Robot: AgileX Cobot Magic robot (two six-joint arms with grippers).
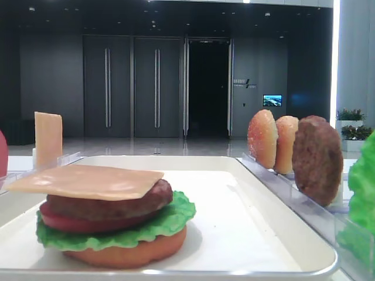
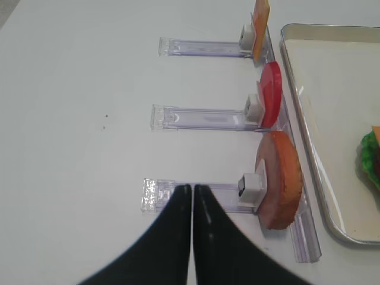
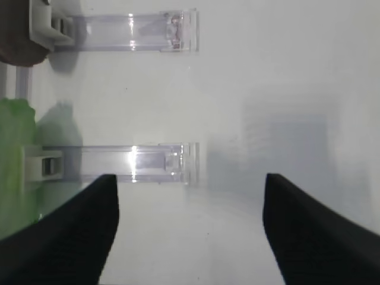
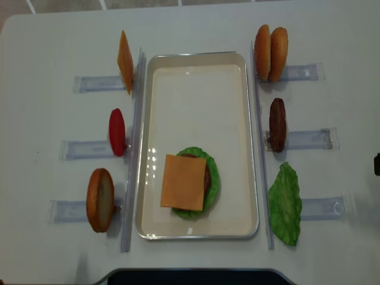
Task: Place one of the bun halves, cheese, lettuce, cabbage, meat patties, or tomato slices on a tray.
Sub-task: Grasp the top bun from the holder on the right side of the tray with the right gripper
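Overhead, the tray (image 4: 196, 59) holds stacked cheese (image 4: 183, 181), seemingly apart from released right jaws, clenched left.

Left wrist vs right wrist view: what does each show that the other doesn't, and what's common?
Only the left wrist view shows the shut left gripper, the upright cheese slice, tomato slice and bun half in their rack slots, plus the tray edge with a bit of the stacked burger.

Only the right wrist view shows the open right gripper, holding nothing, the lettuce and a dark patty edge.

Both show clear plastic racks on the white table.
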